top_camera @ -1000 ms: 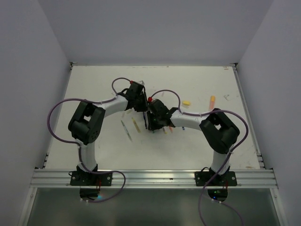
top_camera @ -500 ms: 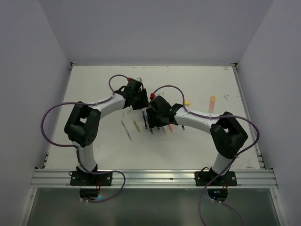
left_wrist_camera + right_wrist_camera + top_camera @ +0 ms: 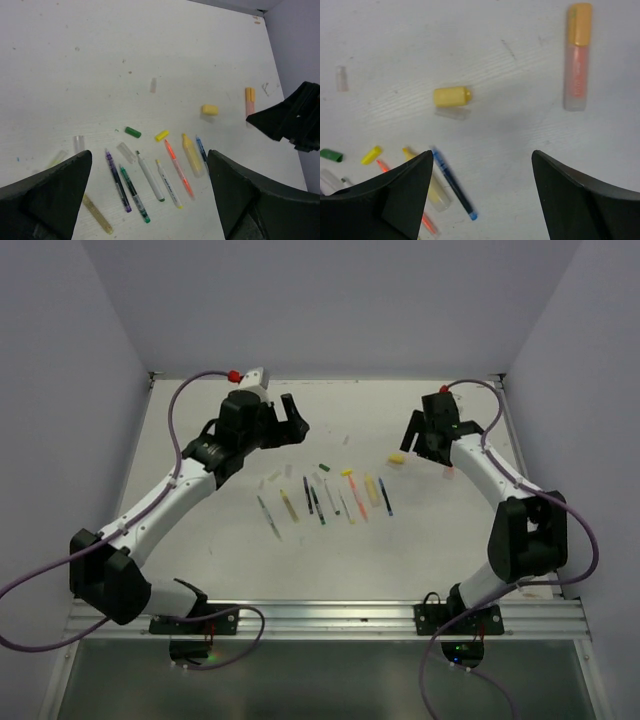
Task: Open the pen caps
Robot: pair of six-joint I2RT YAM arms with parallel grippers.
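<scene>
a white table [image 3: 200,530], boxed in by pale grey walls [image 3: 330,300], is carrying a scatter of pens [image 3: 149,177] and loose pen caps [image 3: 161,135].

the left claw [image 3: 150,155] is hanging above the middle of the table, its fingers spread very wide, gripping nothing and touching nothing. the right claw [image 3: 482,152] is hovering over the far right part of the table, its fingers also standing wide apart and empty.

the pens are lying side by side in a loose row at the centre: purple, green, two white ones, an orange one, a yellow highlighter [image 3: 191,155] and a blue pen [image 3: 452,185]. a dull yellow pen [image 3: 97,214] is lying apart to the left of the row. a green cap [image 3: 132,132], a small yellow one and a few clear ones are lying off the pens, just beyond the row's far ends. a fat yellow cap [image 3: 451,96] is lying alone farther right. well apart from the row, an orange highlighter [image 3: 576,65] is lying with its orange cap [image 3: 580,22] on.

in the left wrist view the dark fingers are covering both lower corners, and the right claw is showing only as a black shape cut off at the right edge. in the right wrist view one finger is hiding the middle parts of the yellow highlighter and the orange pen. a pale smear just beside the fat yellow cap is hard to read: shadow or clear plastic, it cannot be told. from overhead the clear caps are too small to make out.
</scene>
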